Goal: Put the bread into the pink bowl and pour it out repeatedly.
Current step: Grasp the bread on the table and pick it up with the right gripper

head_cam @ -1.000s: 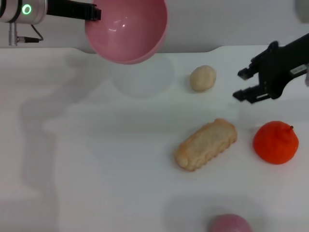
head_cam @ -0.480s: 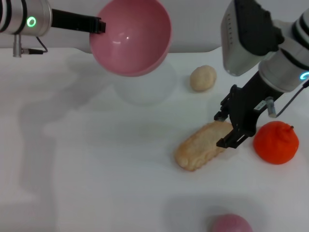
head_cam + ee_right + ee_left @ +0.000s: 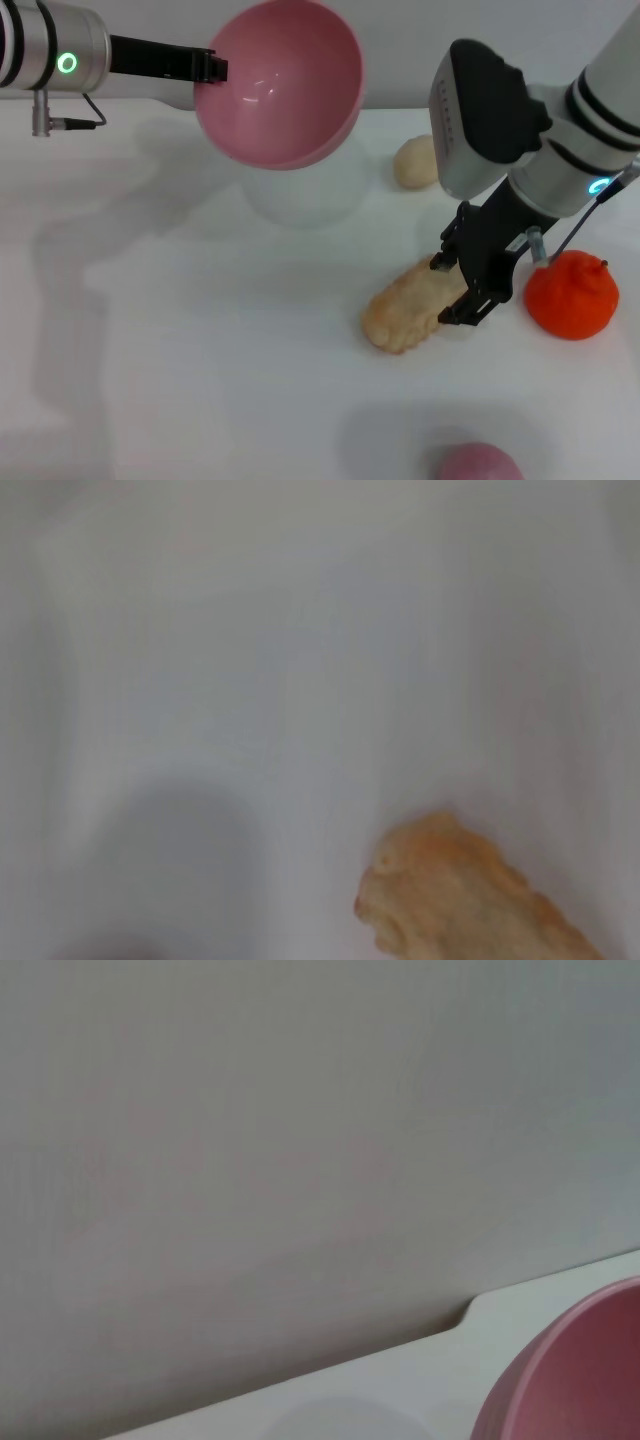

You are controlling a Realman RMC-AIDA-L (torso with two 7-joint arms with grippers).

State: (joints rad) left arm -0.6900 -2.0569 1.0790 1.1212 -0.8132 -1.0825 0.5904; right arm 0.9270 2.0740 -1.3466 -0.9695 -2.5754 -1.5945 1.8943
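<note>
The pink bowl hangs in the air at the back left, tilted with its opening facing me. My left gripper is shut on its rim; part of the rim also shows in the left wrist view. The bread lies flat on the white table with its plain tan side up, right of centre. My right gripper is open and low over the bread's right end, one finger on each side of it. The bread's end also shows in the right wrist view.
An orange fruit sits just right of my right gripper. A small round beige bun lies behind the bread. A small pink rounded object shows at the front edge. The table's back edge runs behind the bowl.
My right arm has come in from the right and dropped to the bread's right end. The bowl has drifted a little right and tipped further towards me.
</note>
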